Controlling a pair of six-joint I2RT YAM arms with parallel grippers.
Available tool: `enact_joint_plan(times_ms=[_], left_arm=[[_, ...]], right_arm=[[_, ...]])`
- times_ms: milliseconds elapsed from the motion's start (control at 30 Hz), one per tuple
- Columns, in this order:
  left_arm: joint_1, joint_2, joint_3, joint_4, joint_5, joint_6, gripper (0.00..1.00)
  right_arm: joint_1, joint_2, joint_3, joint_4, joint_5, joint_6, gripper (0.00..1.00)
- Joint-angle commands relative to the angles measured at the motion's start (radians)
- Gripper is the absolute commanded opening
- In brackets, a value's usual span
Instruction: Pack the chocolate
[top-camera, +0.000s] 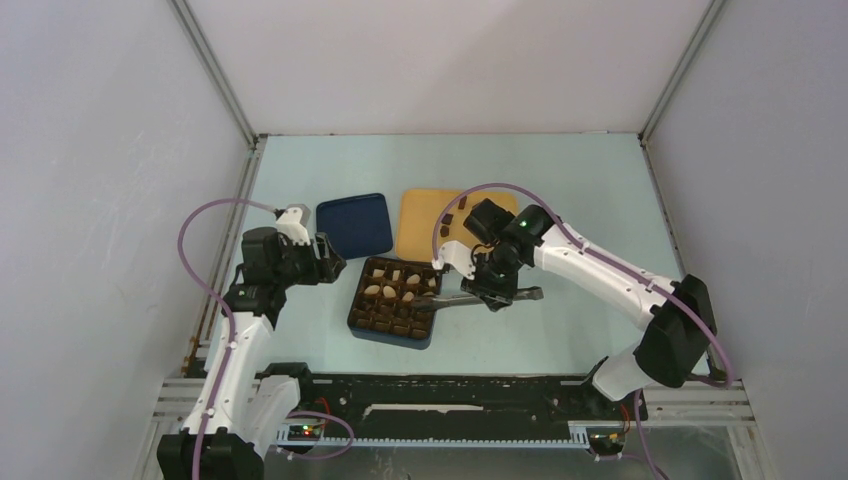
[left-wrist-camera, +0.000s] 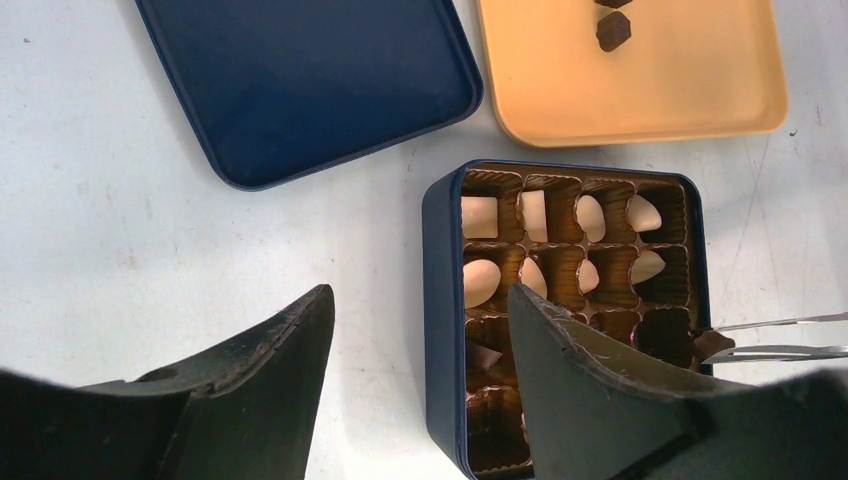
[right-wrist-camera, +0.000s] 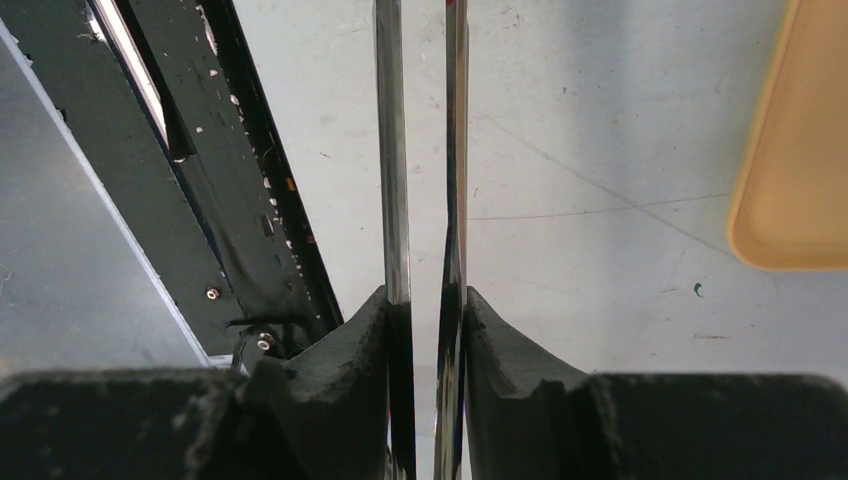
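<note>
Cream-white chocolate pieces (left-wrist-camera: 480, 283) fill the two far rows of the brown insert in the dark blue box (left-wrist-camera: 440, 300), which stands on the counter (left-wrist-camera: 100, 250). A dark piece (left-wrist-camera: 485, 357) lies in a nearer cell. A second dark piece (left-wrist-camera: 712, 345) is pinched in the tips of metal tweezers (left-wrist-camera: 790, 338) at the box's right rim. The right pincer (right-wrist-camera: 425, 300) holds the tweezers loosely. Loose dark pieces (left-wrist-camera: 612, 30) sit on the tan tray (left-wrist-camera: 650, 100), far right of the box. The blue lid (left-wrist-camera: 300, 80) lies far left of it. The left pincer (left-wrist-camera: 418, 300) hangs partly open at the box's left, holding nothing.
</note>
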Motion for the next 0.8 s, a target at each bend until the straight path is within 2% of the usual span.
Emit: enact_joint_plan(times_ms=[0,400,767], left_arm=[[0.01,-0.006,-0.014,0.026,0.015,-0.003,0.69],[0.009,-0.003,-0.023,0.026,0.02,-0.002,0.69],[0.009,-0.008,-0.026,0.027,0.019,-0.003,0.69]], right_arm=[[0.006,0.011,0.013,-0.005,-0.019,-0.019,0.31],[-0.003,0.005,0.014,0.003,-0.009,-0.02,0.35],[-0.095,-0.014,0.064,0.065,-0.059,0.003,0.35]])
